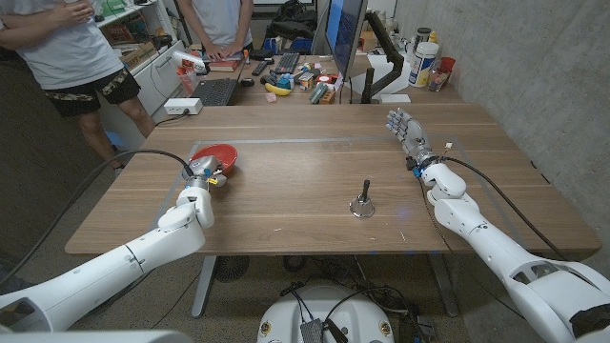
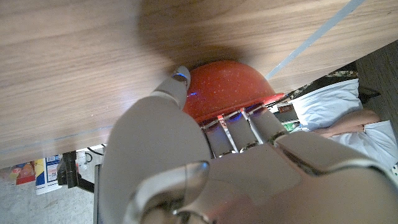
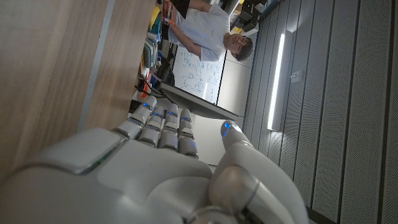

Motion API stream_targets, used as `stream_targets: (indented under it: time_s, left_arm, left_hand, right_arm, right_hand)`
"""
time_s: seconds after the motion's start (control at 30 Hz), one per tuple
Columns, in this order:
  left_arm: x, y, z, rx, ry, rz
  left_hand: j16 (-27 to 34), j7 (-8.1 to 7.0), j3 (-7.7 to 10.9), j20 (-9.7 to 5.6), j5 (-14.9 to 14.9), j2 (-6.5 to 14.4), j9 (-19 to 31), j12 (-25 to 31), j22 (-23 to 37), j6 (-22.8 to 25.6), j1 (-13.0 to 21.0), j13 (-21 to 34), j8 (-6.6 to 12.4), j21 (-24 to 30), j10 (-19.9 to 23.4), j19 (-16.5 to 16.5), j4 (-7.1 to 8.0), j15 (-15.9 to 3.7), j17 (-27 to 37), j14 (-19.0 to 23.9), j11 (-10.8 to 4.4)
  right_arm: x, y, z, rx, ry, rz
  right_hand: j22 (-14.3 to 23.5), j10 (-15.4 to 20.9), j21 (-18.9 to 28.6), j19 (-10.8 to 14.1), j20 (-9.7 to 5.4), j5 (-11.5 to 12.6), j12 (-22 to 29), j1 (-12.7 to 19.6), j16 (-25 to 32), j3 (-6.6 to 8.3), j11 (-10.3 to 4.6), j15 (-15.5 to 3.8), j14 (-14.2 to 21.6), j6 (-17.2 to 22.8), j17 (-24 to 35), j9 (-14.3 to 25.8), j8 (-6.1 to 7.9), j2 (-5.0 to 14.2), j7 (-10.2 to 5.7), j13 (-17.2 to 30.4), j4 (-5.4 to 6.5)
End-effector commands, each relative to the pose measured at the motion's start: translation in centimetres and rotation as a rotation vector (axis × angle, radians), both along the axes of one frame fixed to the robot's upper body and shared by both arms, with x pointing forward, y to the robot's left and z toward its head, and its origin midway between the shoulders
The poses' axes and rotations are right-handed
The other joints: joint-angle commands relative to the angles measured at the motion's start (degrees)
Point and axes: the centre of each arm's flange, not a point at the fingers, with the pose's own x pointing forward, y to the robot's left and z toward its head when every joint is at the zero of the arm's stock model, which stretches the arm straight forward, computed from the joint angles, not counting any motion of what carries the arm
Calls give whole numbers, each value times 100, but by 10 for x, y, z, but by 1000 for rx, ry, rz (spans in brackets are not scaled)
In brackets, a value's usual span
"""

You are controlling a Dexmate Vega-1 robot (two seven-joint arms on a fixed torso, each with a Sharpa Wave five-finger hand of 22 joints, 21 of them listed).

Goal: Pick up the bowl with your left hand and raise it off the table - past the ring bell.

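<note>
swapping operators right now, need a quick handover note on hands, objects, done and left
Left hand: at the red round bowl, fingers on its near side; a firm grip cannot be confirmed.
Right hand: fingers apart, holding nothing, at the table's far right.
Small dark ring bell with upright handle: mid-table, untouched.
Done: reach to the bowl.
Left: secure the grip, raise the bowl off the wooden table.

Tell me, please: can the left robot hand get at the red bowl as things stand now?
Probably yes. The left robot hand is already at the red bowl, its fingers at the rim and thumb on the bowl's side. Nothing stands between them; the ring bell is well off to the side.
</note>
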Motion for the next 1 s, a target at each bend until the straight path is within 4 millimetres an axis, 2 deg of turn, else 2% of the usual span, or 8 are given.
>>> stream_targets:
  time_s: [0.03,0.5,1.0]
  left_arm:
    - [-3,2,8,-1,-28,8]
    - [-10,8,16,21,-35,20]
    - [-23,5,29,50,-60,26]
  left_hand:
    - [-19,5,53,-417,14,154,-1,-23,5,-41,246,37,-9,-5,-31,-17,16,-602,19,-41,3]
    - [-40,30,55,-390,1,165,3,-45,4,-38,247,68,-10,-11,-34,-45,65,-575,42,-60,29]
    - [-91,48,48,-359,-10,152,9,-110,2,-113,228,120,-45,-33,-103,-118,121,-555,64,-125,59]
  right_arm:
    - [-1,0,-1,7,-2,-4]
    - [-3,4,-1,11,-7,-4]
    - [-9,1,-5,24,-16,-4]
  right_hand:
    - [30,43,-22,48,-3,20,-19,8,5,16,-22,2,40,24,12,28,9,-50,22,15,-26]
    - [31,41,-44,57,-9,20,-20,1,4,16,-20,3,41,30,13,28,12,-51,29,15,-27]
    - [32,45,-62,70,-3,20,-18,-1,5,17,-21,6,49,28,12,28,12,-52,33,15,-30]
